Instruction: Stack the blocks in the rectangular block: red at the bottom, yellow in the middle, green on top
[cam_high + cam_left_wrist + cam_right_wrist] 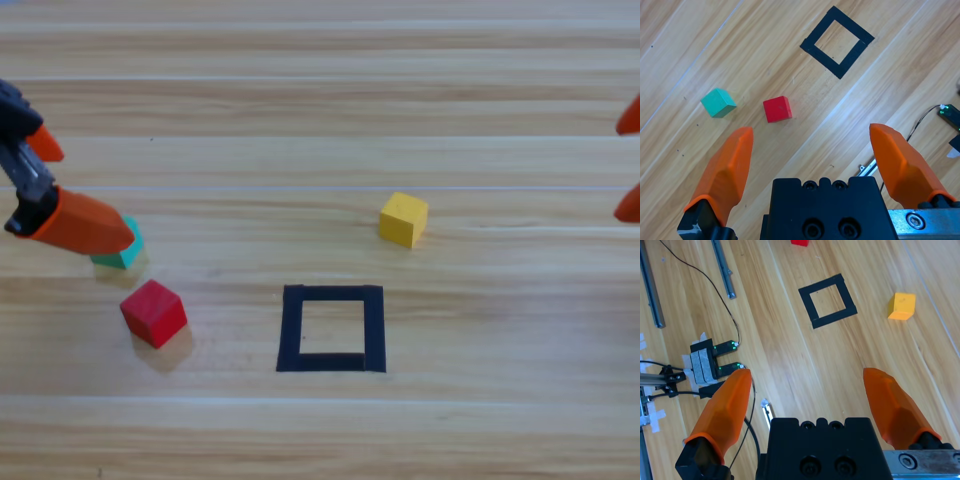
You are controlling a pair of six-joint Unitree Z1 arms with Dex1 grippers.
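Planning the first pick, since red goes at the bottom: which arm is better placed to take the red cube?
Left, probably. The left gripper hangs open near the red cube, beside the green cube. The right gripper waits open at the right edge of the high view, off to the right of the yellow cube.

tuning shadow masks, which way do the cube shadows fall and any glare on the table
High view: small matte red cube and yellow cube cast soft shadows toward the picture's bottom; faint sheen on the wooden table near the top. Left wrist view: shadows faint, no strong glare.

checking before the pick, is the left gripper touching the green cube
Apart. The left wrist view shows bare table between the open left gripper and the green cube.
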